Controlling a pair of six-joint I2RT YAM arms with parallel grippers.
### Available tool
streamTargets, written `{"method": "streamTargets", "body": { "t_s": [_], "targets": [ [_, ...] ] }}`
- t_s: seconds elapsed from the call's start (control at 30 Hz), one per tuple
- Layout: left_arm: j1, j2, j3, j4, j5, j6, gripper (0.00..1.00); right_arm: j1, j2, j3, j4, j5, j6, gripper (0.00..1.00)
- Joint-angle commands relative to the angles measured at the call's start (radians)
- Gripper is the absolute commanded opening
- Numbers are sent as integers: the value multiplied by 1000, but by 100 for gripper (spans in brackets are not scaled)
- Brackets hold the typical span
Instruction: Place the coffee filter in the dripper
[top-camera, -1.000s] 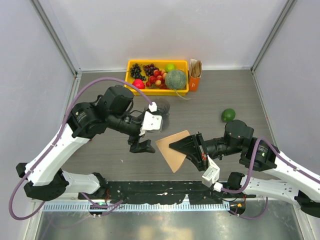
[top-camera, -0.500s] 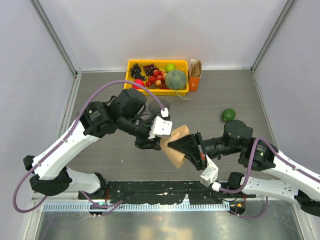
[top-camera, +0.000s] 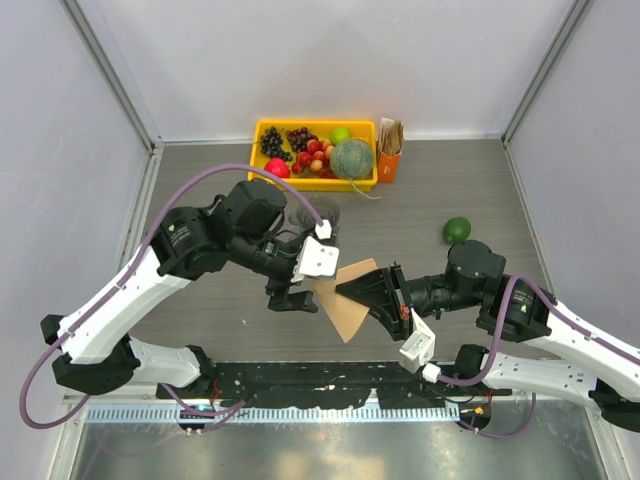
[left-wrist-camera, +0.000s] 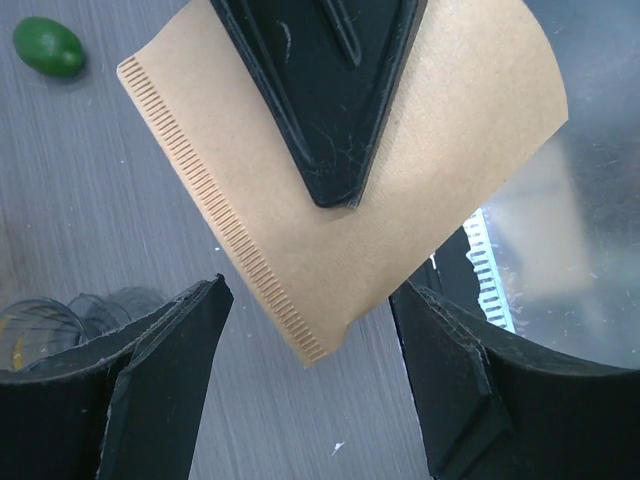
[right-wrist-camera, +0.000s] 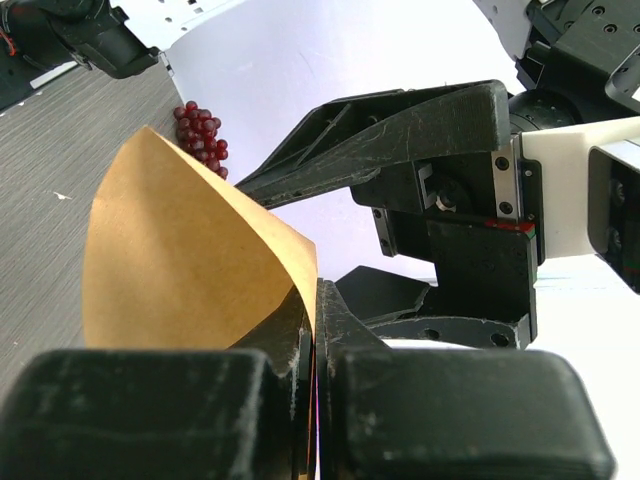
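Filter (top-camera: 347, 305) is pinched flat in the right claw (top-camera: 342, 289), which is clamped tight and holds it off the table. Left claw (left-wrist-camera: 310, 325) gapes wide, its jaws either side of the filter's pointed corner at 6 o'clock in its wrist view, no paper touched. Dripper (left-wrist-camera: 50, 322) sits at 8 o'clock there, just beside the left jaw. Looks like a handover, or a move to spread the cone. Best play: bite the ribbed seam shallowly, free the right claw only once that grip is sure, then take the point down into the dripper.
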Motion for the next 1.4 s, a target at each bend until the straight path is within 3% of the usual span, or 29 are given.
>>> {"method": "streamTargets", "body": {
  "t_s": [0.0, 0.1, 0.33, 0.53, 0.67, 0.8, 1.07, 1.2, 1.37],
  "targets": [
    [-18, 10, 35, 10, 15, 5, 77, 6, 10, 40, 22, -3, 1, 5],
    [-27, 10, 33, 17, 9, 5, 73, 8, 20, 44, 20, -4, -2, 5],
    [-35, 13, 24, 19, 15, -2, 52, 11, 22, 47, 20, -4, 3, 5],
    [-38, 1, 4, 34, 16, 1, 45, 12, 22, 44, 48, 11, 27, 6],
    [-37, -14, -20, 54, 21, -2, 40, 12, 27, 47, 78, 43, 59, 21],
    [-37, -31, -48, 80, 7, -14, 27, 11, 28, 63, 94, 103, 96, 37],
    [40, -132, -158, 268, 54, -132, 15, 12, -26, 96, 31, 210, 196, 72],
    [150, -177, -215, 397, 175, -238, 12, 12, -44, 142, -13, 337, 334, 79],
    [252, -235, -301, 578, 271, -318, 8, 12, -6, 305, -90, 490, 661, 84]
  ]
}}
